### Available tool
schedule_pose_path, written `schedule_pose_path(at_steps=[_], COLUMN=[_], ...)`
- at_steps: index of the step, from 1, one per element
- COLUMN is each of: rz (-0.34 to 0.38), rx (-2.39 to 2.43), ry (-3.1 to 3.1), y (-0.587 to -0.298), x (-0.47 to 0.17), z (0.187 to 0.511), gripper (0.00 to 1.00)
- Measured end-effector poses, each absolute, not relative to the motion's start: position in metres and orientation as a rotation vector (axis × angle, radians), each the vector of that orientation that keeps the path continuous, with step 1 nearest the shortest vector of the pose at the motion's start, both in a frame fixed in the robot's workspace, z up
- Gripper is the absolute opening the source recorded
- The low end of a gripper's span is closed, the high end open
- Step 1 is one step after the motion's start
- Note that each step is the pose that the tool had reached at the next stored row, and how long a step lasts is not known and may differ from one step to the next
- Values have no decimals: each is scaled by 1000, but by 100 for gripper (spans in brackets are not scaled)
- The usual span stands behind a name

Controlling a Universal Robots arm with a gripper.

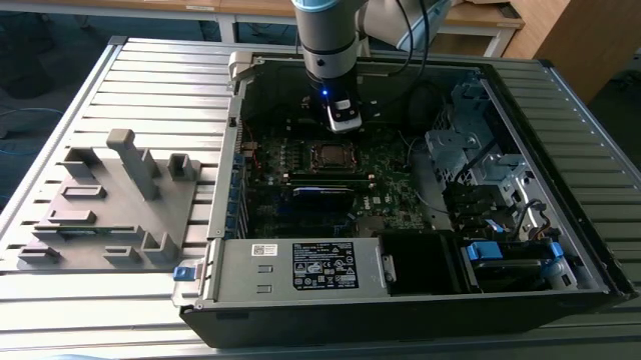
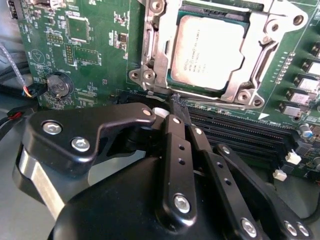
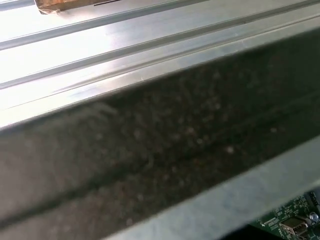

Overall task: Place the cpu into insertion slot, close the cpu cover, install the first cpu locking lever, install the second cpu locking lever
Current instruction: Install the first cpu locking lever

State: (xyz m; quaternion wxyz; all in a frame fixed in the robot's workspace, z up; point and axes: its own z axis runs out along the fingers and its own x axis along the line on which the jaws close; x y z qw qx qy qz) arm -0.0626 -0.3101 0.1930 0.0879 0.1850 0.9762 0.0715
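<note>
In the second wrist view the cpu (image 2: 207, 50), a flat square chip with a dull silver top, lies in the insertion slot (image 1: 329, 155) on the green motherboard. The cpu cover (image 2: 156, 47), a silvery metal frame, lies flat around the chip. My gripper (image 2: 178, 101) hovers just beside the socket's edge, over the black memory slots, its black fingers (image 2: 176, 150) pressed together with nothing between them. In the exterior view the gripper (image 1: 344, 124) hangs from the arm inside the open computer case, a little behind the socket.
A grey fixture block (image 1: 110, 202) sits on the slatted table at the exterior view's left. Inside the case are a labelled power supply (image 1: 320, 266), a drive cage (image 1: 470, 150) and cables. A coin battery (image 2: 57, 86) and long memory slots (image 2: 240, 135) flank the socket.
</note>
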Motion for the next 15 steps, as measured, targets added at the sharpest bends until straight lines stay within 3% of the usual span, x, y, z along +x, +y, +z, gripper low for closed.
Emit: schedule_pose_path(at_steps=[15], rz=[211], rx=[554], ry=[2905], y=[-310], x=[-63], z=[199], gripper=[11])
